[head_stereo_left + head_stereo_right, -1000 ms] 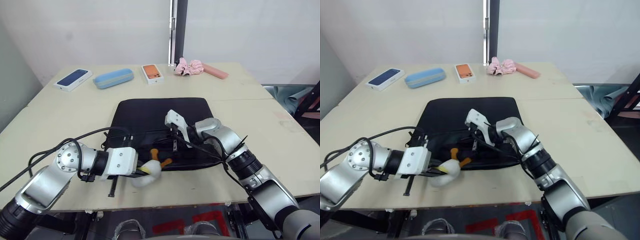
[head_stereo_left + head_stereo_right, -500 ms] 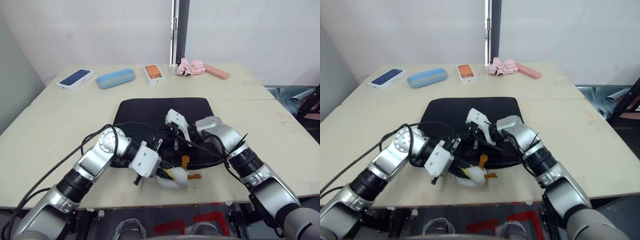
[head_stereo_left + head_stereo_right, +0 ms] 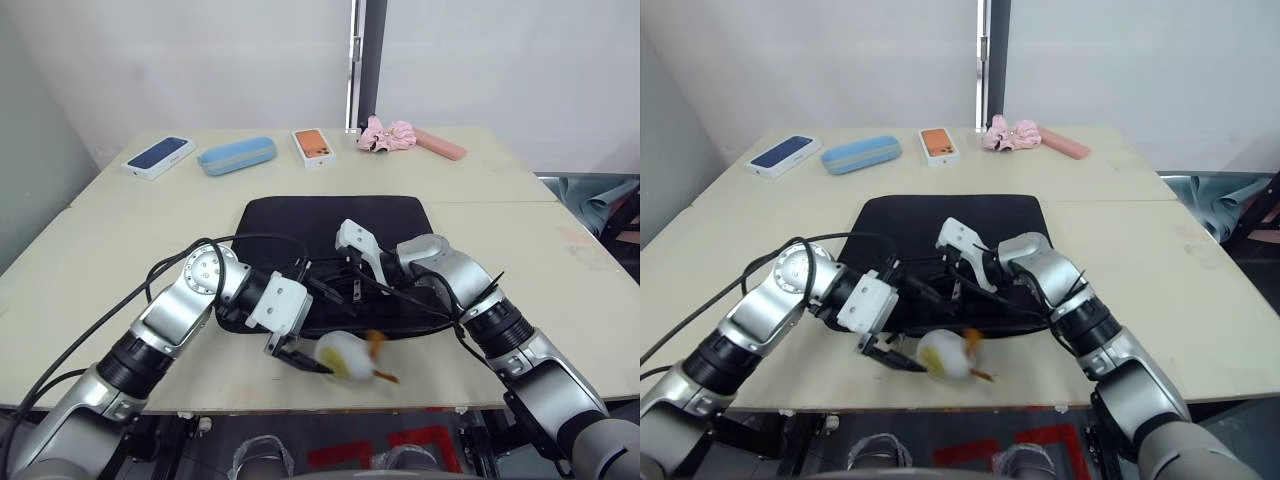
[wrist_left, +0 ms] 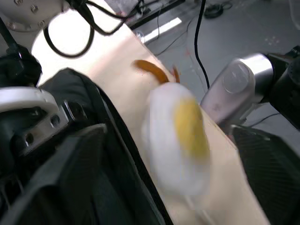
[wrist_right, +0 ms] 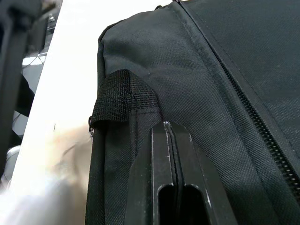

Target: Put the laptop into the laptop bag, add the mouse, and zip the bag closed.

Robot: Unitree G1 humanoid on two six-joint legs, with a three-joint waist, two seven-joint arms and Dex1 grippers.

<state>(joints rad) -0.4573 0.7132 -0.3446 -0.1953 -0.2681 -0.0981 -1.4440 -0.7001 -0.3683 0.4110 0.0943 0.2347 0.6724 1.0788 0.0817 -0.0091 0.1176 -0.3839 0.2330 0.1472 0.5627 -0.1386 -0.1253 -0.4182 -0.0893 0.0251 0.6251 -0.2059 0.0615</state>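
Carried plush toy [image 3: 345, 357] rightward in closed left gripper [image 3: 299, 359], then let it go, with right gripper [image 5: 169, 127] pressed closed atop laptop bag [image 3: 330, 215]; zipping pending, so locate zipper pull next.

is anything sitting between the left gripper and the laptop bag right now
Nothing visible does. The left gripper sits right beside the laptop bag, at its near edge. The egg-shaped plush toy lies beside the gripper on the table's front edge, not between them.

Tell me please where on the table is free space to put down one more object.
The table is bare left of the laptop bag, below the dark-blue phone box and light-blue case, and also right of the bag. The front edge is crowded: left gripper and plush toy.
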